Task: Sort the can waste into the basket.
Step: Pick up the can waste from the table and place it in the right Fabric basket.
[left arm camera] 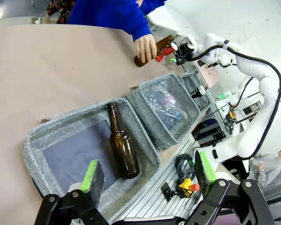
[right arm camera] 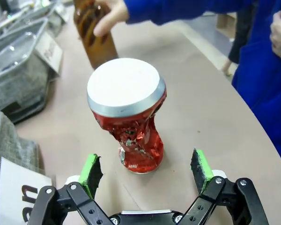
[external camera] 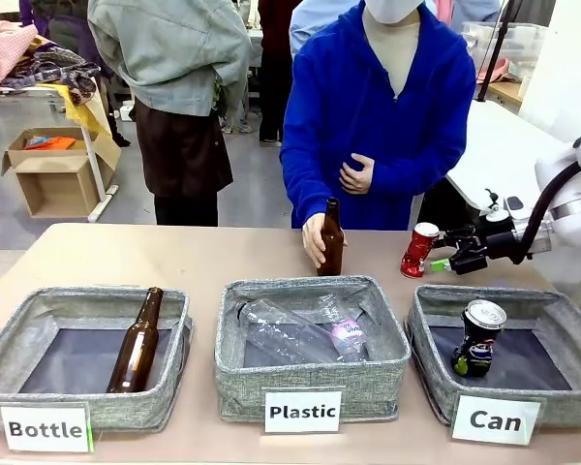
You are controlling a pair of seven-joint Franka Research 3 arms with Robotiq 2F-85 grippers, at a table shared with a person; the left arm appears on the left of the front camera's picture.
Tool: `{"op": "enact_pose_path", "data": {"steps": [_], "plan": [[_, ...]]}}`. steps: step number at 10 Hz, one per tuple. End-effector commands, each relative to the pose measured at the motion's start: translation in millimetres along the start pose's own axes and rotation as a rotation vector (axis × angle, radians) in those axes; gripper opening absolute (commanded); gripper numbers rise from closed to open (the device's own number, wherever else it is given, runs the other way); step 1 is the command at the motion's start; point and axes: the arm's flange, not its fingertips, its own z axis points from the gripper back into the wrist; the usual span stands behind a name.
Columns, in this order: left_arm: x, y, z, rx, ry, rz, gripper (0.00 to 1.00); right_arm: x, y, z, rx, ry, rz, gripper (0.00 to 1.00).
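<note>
A crushed red and white can [external camera: 418,250] stands on the table behind the "Can" basket [external camera: 436,334]. My right gripper [external camera: 445,254] hangs open just right of it; in the right wrist view the can [right arm camera: 131,122] stands ahead of the green pads [right arm camera: 90,174], a little beyond the fingertips. The black can [external camera: 476,339] with a silver top stands inside the Can basket. My left gripper [left arm camera: 147,174] is open above the "Bottle" basket [left arm camera: 56,136], holding nothing.
A person in blue holds a brown bottle [external camera: 331,238] upright behind the "Plastic" basket [external camera: 310,373], which holds clear plastic bottles [external camera: 290,329]. Another brown bottle [external camera: 138,342] lies in the "Bottle" basket [external camera: 39,320].
</note>
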Motion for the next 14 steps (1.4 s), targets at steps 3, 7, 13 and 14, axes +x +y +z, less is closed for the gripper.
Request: {"op": "enact_pose_path", "data": {"steps": [3, 7, 13, 14], "plan": [[-3.1, 0.4, 1.5, 0.001, 0.003, -0.017, 1.00, 3.9, -12.9, -19.0, 0.033, -0.101, -0.044, 1.00], [-3.1, 0.4, 1.5, 0.001, 0.003, -0.017, 1.00, 5.7, -14.1, -24.2, 0.094, -0.147, -0.062, 1.00], [-57.4, -96.1, 120.5, -0.146, -0.172, -0.249, 1.00, 7.7, -15.2, -25.5, 0.149, -0.169, -0.042, 0.97], [-68.5, -98.9, 129.6, -0.170, -0.160, -0.274, 1.00, 5.1, -13.1, -24.1, 0.183, -0.141, -0.028, 0.57]]}}
